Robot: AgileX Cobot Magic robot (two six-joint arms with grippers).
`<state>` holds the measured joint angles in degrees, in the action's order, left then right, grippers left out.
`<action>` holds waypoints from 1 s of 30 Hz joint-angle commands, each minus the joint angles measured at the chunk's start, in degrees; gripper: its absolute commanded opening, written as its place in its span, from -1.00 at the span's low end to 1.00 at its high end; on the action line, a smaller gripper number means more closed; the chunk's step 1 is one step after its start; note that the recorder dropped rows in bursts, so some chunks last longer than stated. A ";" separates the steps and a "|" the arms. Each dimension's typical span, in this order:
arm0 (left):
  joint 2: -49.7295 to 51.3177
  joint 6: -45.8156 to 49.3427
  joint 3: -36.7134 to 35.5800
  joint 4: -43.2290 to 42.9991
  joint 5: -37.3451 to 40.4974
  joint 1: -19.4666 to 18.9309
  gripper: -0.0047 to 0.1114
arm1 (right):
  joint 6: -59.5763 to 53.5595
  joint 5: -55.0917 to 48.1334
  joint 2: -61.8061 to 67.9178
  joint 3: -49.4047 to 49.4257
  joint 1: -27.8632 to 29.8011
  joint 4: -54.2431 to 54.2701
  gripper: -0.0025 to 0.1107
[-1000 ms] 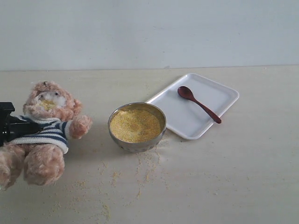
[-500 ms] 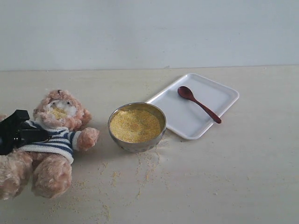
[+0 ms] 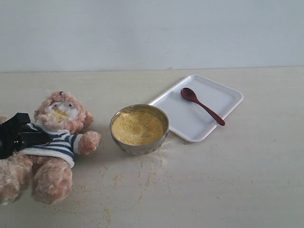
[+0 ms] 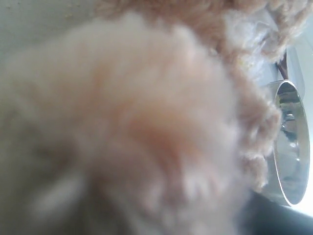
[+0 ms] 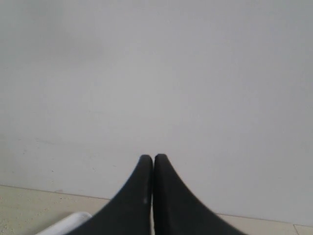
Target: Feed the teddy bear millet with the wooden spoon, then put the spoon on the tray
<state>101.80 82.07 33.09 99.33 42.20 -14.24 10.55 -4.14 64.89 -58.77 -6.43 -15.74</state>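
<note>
The teddy bear [image 3: 57, 137] sits at the left in its striped shirt, with yellow grains on its muzzle. My left gripper [image 3: 37, 135] comes in from the left edge and is shut on the bear's side at the shirt. The left wrist view is filled with blurred fur of the teddy bear [image 4: 137, 122], so the jaws are hidden there. Millet [image 3: 137, 127] fills the steel bowl [image 3: 140, 148] in the middle. The wooden spoon [image 3: 202, 105] lies on the white tray [image 3: 190, 135] at the right. My right gripper [image 5: 153, 159] is shut and empty, facing a pale wall.
Loose millet grains [image 3: 142, 175] are scattered on the table in front of the bowl and towards the bear. The steel bowl [image 4: 288, 147] shows just past the bear's fur. A white corner of the tray [image 5: 68, 223] lies below the right gripper.
Over the last second my left gripper shifted the bear to the right, nearer the bowl, and turned it slightly. In the last half second it hardly moved. Spoon, tray and bowl stayed put.
</note>
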 commanded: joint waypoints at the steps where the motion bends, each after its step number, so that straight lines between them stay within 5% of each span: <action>1: 0.04 0.40 0.27 0.61 0.81 0.31 -0.26 | -0.14 0.09 -0.13 0.06 0.11 0.20 -0.96; 5: 0.04 0.68 0.27 0.61 0.81 0.21 0.17 | -0.14 0.09 -0.13 0.06 0.11 0.20 -0.96; 9: 0.04 0.68 0.27 0.61 0.81 0.21 0.36 | -0.14 0.09 -0.13 0.06 0.11 0.20 -0.96; 23: -5.79 -0.47 0.27 0.61 0.89 -0.58 0.36 | -0.14 0.20 -0.13 0.06 0.11 0.19 -0.96; 30: -12.74 -7.90 0.27 -11.11 0.64 -3.77 0.36 | -0.14 0.31 -0.13 0.06 0.11 0.19 -0.96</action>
<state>91.62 77.44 33.09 93.32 42.51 -16.62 10.55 -4.14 64.89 -58.77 -6.43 -15.54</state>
